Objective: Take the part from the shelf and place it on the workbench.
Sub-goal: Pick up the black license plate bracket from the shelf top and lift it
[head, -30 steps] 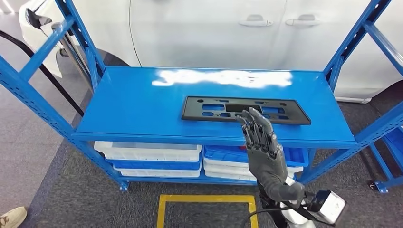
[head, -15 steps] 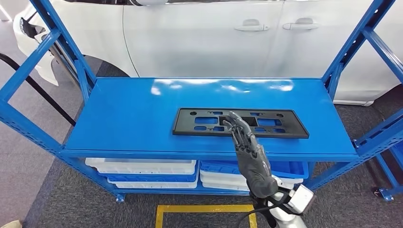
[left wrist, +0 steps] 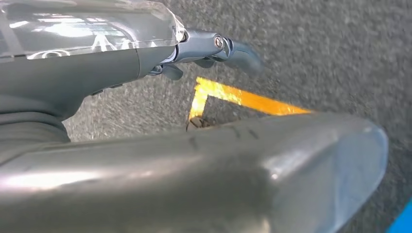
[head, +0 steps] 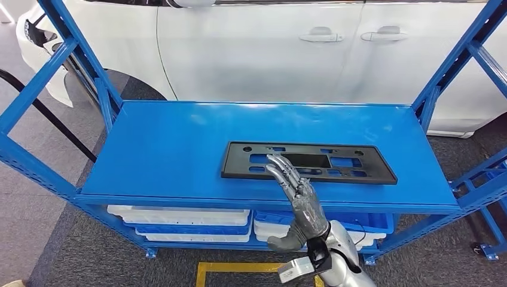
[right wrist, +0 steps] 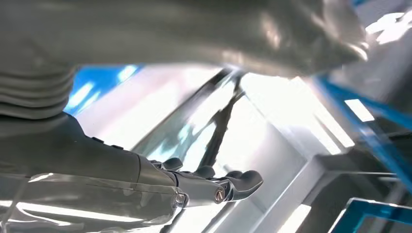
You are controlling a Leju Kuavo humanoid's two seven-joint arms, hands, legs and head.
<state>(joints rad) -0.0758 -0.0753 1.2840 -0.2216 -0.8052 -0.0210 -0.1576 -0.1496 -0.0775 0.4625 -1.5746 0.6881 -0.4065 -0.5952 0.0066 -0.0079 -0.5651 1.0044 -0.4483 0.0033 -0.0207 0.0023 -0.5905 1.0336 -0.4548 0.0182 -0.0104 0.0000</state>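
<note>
part flat on blue shelf, spread empty right hand above it

Car: white (two door handles), behind the rack
Bins: white and blue, stacked low
Floor marking: yellow

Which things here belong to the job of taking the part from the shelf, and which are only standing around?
For the job:
- black part, flat on the shelf top
- blue shelf
- right hand, fingers spread, reaching over the part's near edge

Standing around:
- white car behind the shelf
- bins on the lower level
- yellow floor tape
</note>
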